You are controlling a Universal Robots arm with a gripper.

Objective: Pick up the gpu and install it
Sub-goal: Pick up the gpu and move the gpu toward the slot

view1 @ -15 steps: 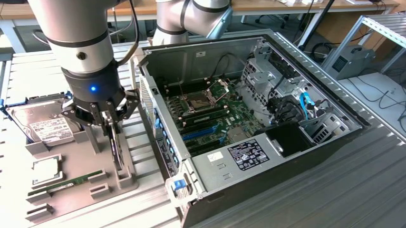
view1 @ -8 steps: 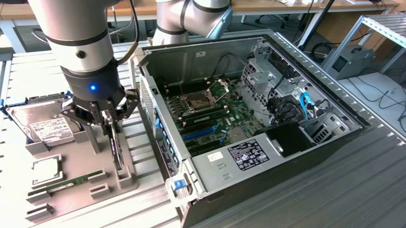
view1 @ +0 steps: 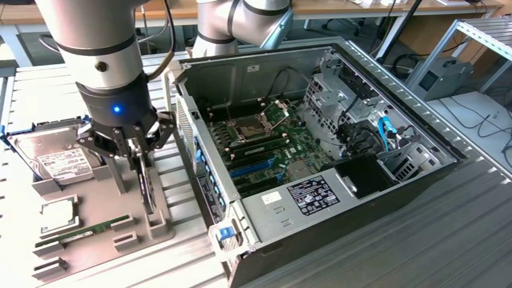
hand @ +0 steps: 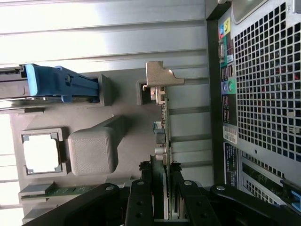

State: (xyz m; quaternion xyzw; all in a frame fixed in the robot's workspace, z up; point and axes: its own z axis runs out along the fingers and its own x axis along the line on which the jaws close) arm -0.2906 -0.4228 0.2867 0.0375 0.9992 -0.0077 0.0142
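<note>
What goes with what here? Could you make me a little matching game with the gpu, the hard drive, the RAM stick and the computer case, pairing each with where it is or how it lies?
Things:
1. gpu
2. hard drive
3. RAM stick
4. computer case

States:
A. on its side, open, motherboard showing
B. green, lying flat in a narrow slot of the grey holder
C. standing on edge, clamped by the gripper
D. label up, in a blue caddy

Pairs: 1-C, 2-D, 3-B, 4-A.
</note>
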